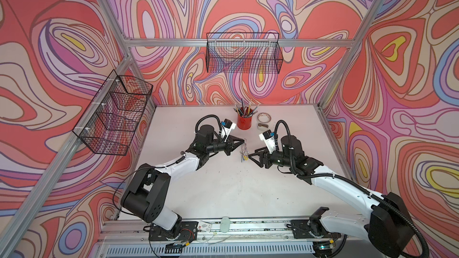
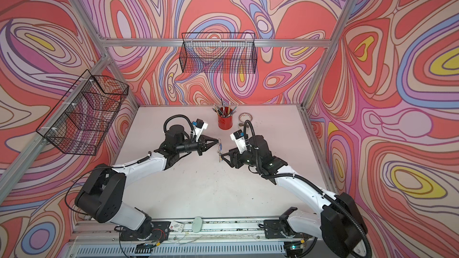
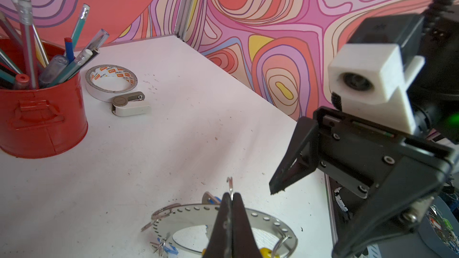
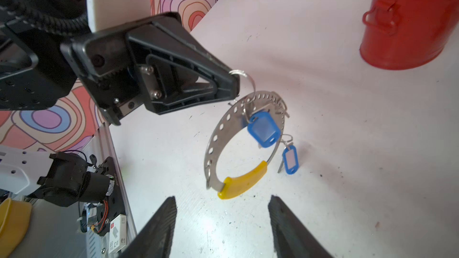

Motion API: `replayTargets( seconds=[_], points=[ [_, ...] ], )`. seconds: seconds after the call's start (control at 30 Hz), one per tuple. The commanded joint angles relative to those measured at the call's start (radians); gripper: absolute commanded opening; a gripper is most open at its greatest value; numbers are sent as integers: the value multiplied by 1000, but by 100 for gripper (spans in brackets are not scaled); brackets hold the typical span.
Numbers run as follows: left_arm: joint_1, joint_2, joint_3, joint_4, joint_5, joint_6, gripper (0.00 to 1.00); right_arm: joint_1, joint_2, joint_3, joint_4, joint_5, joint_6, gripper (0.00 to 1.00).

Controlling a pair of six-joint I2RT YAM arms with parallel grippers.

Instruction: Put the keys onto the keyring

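The keyring (image 4: 215, 142), a perforated silver hoop with a yellow segment (image 4: 244, 179), hangs upright well above the white table. My left gripper (image 4: 234, 84) is shut on a small wire ring (image 4: 240, 72) at the hoop's top. One of the keys, with its blue tag (image 4: 263, 129), hangs on the hoop. Another blue-tagged key (image 4: 290, 159) dangles from a ring on the far side. My right gripper (image 4: 221, 198) stands open just short of the yellow segment and touches nothing. In both top views the hoop (image 1: 244, 151) (image 2: 219, 151) hangs between left gripper (image 1: 244, 140) and right gripper (image 1: 250, 156).
A red tin of pens (image 1: 244, 122) stands behind the grippers. A tape roll (image 1: 263, 116) and a small white gadget (image 3: 130, 106) lie beside it. Black wire baskets hang on the back wall (image 1: 244, 55) and the left wall (image 1: 114, 112).
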Motion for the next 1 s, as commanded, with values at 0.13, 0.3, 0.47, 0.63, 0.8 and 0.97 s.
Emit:
replayTargets(
  seconds=[0.13, 0.3, 0.47, 0.63, 0.8, 0.97],
  points=[
    [4, 24, 22, 9, -11, -17, 0, 57, 70, -8, 86, 38, 38, 59],
    [3, 26, 27, 5, -20, -20, 0, 66, 109, -16, 91, 90, 31, 52],
    [4, 28, 39, 6, -14, -36, 0, 69, 113, -50, 144, 128, 41, 47],
    [3, 32, 46, -14, -17, -28, 0, 70, 126, -67, 233, 182, 60, 41],
    [4, 34, 50, -17, -27, -45, 0, 72, 144, -94, 305, 199, 70, 38],
    [4, 33, 80, -65, -51, -65, 0, 101, 156, -137, 372, 217, 72, 48]
  ],
)
